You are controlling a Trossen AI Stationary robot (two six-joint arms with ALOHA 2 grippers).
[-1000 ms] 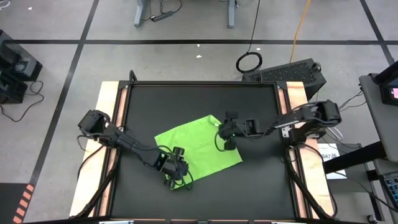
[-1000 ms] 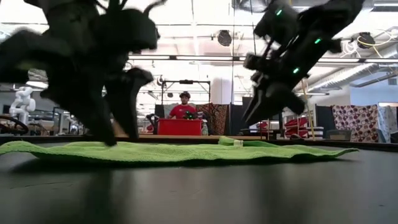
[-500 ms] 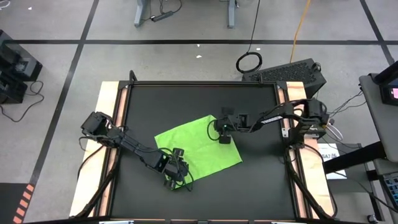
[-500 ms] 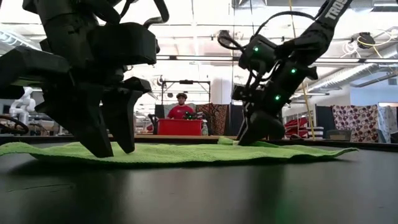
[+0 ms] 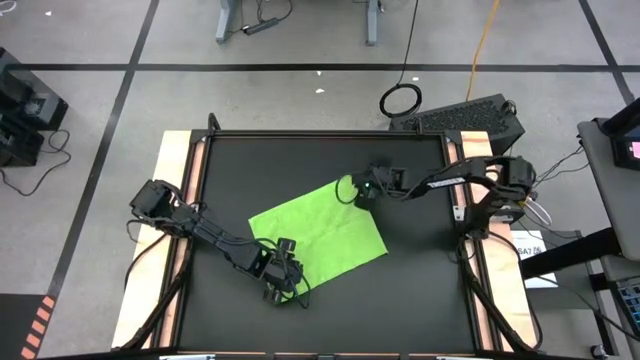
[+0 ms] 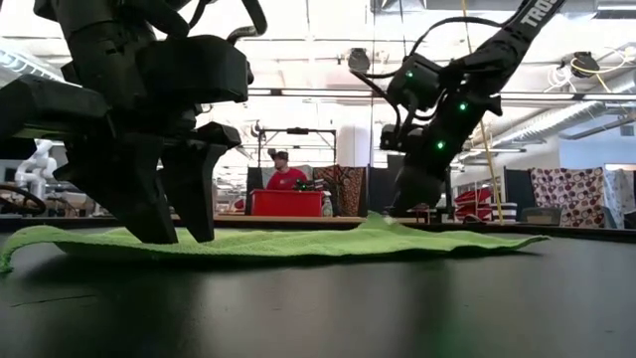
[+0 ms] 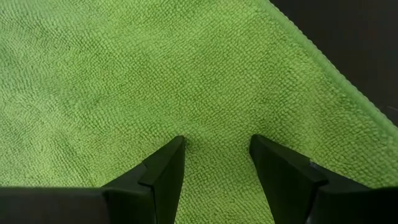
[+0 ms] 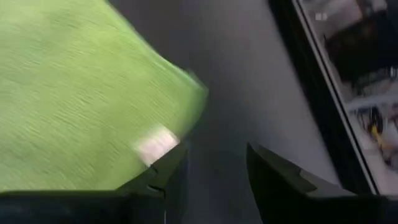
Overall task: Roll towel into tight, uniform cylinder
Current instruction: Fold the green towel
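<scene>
We cannot tell in the high view how the left gripper (image 5: 281, 281) meets the towel (image 5: 315, 232), since its own dark body covers the cloth there. In the right wrist view the towel and its pale tag (image 8: 157, 144) are smeared by blur. In the low view, the left gripper hides part of the towel's surface.
</scene>
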